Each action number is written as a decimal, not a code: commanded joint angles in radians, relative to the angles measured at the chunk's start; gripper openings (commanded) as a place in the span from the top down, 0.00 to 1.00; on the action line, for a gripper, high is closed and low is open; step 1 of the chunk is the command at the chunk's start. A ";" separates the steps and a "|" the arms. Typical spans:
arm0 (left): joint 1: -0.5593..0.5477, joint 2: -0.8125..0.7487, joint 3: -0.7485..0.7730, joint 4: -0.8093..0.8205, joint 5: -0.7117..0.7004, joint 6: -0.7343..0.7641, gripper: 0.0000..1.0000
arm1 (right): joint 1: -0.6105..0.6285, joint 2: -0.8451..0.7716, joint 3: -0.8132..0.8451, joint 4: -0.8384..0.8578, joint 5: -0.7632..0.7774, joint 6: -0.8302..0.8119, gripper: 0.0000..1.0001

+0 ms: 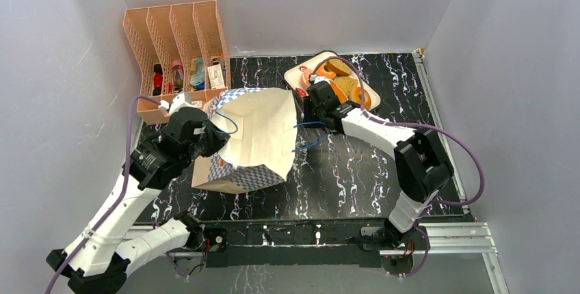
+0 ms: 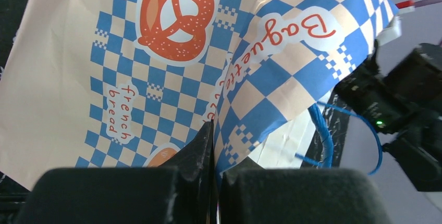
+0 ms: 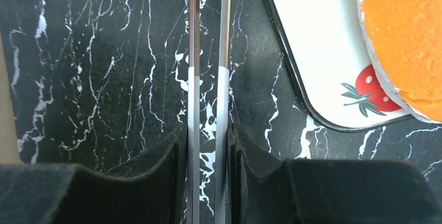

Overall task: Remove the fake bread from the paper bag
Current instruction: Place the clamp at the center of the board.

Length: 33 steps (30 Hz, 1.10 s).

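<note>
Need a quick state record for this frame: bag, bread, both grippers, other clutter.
paper bag: mid-table, between the two arms
left gripper: shut, pinching the bag's chequered paper
right gripper: holding metal tongs, jaws a narrow gap apart, over the table beside the tray
fake bread: several pieces on the strawberry tray, far side right of the bag
bag contents: not visible
other: peach file rack, far left corner

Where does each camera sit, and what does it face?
Top external: high behind, looking down on both arms, the paper bag, the tray.
Left wrist: faces the bag's chequered side; left end effector pinches it.
Right wrist: faces the table beside the tray; right end effector shows, slightly open.
Shared: top and left see the bag.
</note>
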 commanded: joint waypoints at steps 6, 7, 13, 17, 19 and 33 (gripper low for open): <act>0.002 -0.162 -0.137 0.142 -0.005 -0.185 1.00 | 0.059 0.056 -0.054 0.173 0.080 -0.047 0.83; 0.002 -0.176 -0.152 0.156 -0.005 -0.196 1.00 | 0.062 0.076 -0.056 0.179 0.082 -0.046 0.83; 0.002 -0.233 -0.219 0.236 -0.005 -0.245 1.00 | 0.067 0.122 -0.063 0.202 0.098 -0.044 0.81; 0.002 -0.236 -0.222 0.265 -0.007 -0.263 1.00 | 0.067 0.157 -0.075 0.198 0.099 -0.025 0.76; 0.002 -0.236 -0.224 0.281 -0.011 -0.272 1.00 | 0.066 0.166 -0.091 0.203 0.094 -0.014 0.73; 0.002 -0.289 -0.349 0.485 0.025 -0.450 1.00 | 0.068 0.131 -0.027 0.070 0.151 0.033 0.56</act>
